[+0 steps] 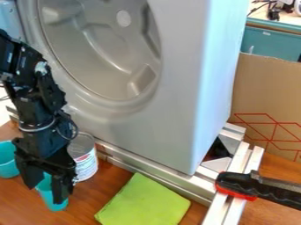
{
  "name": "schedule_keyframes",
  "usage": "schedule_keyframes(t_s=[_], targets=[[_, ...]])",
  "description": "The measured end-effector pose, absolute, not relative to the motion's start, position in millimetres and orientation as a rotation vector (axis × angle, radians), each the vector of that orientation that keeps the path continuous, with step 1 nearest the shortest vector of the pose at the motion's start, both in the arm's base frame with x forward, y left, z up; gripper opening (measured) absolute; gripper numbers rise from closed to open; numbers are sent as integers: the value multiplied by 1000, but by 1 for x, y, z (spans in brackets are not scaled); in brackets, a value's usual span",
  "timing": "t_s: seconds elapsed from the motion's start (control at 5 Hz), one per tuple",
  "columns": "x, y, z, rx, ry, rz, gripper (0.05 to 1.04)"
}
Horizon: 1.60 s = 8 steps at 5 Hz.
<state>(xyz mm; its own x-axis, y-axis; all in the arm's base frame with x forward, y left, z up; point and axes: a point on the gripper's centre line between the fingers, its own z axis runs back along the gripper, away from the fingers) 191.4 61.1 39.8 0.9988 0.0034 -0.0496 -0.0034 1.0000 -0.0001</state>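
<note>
Claw [45, 190] astride a small teal cup [52, 197]
The claw's fingers are spread, with the cup between them on the wood-grained surface [16, 204]; I cannot tell whether they grip it. This looks like a grasp or release step, calling for careful alignment with the smooth, tapering wall. A cylindrical can [85, 163] stands nearby; a matte green cloth [143, 203] lies flat.

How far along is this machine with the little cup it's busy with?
Getting into place looks done: the black tool is down around the small teal cup. The grip seems to be the step in hand, though I can't tell whether it is firm. Any lift or move is probably left, since the cup appears to be down at the wooden tabletop, near the green cloth.
</note>
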Motion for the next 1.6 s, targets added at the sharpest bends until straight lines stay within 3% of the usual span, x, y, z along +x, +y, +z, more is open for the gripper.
schedule_keyframes(t_s=[0.6, 1.2, 1.6], targets=[[206, 60, 28, -9, -29, -9, 1000], [204, 65, 5, 5, 25, 50, 960], [200, 69, 1, 0, 35, 54, 382]])
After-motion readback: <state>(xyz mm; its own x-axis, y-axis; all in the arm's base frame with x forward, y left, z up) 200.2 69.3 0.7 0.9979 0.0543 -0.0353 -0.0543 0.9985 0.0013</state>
